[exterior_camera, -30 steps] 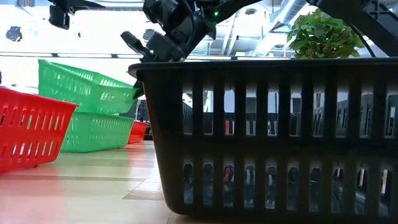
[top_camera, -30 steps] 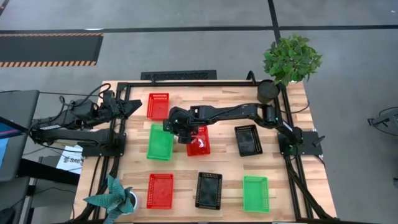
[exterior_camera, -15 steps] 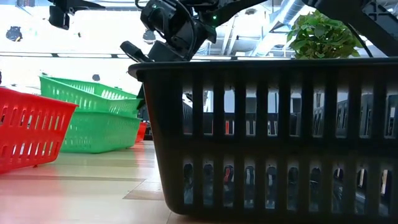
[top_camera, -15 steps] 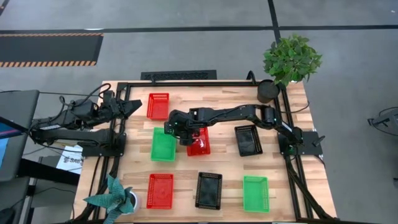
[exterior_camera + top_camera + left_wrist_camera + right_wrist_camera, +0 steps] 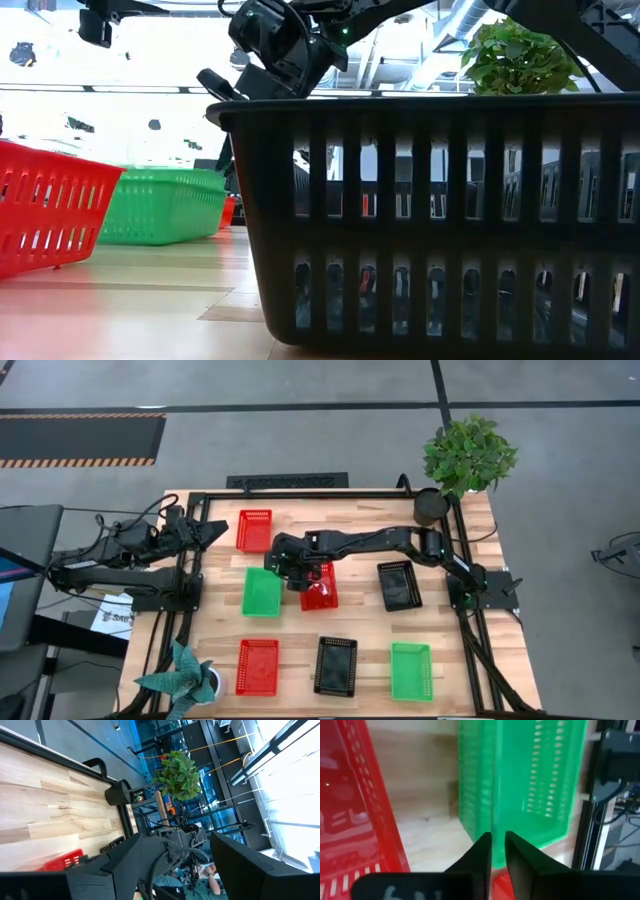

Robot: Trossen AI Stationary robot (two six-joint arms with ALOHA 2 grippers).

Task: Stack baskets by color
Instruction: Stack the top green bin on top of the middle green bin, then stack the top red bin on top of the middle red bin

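While right claw [image 5: 497, 851] straddles green basket [image 5: 262, 591] rim, fingers slightly parted

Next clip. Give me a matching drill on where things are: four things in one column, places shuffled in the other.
Things:
1. right pincer
2. left pincer
3. pot
4. front black basket

Places:
a. in one row between a red and a green basket
b. at the table's left edge, near a lone red basket
c. at the table corner by the right arm's base, under the plant
d. over the table's middle, at a green basket's edge with a red basket alongside

Pairs: 1-d, 2-b, 3-c, 4-a
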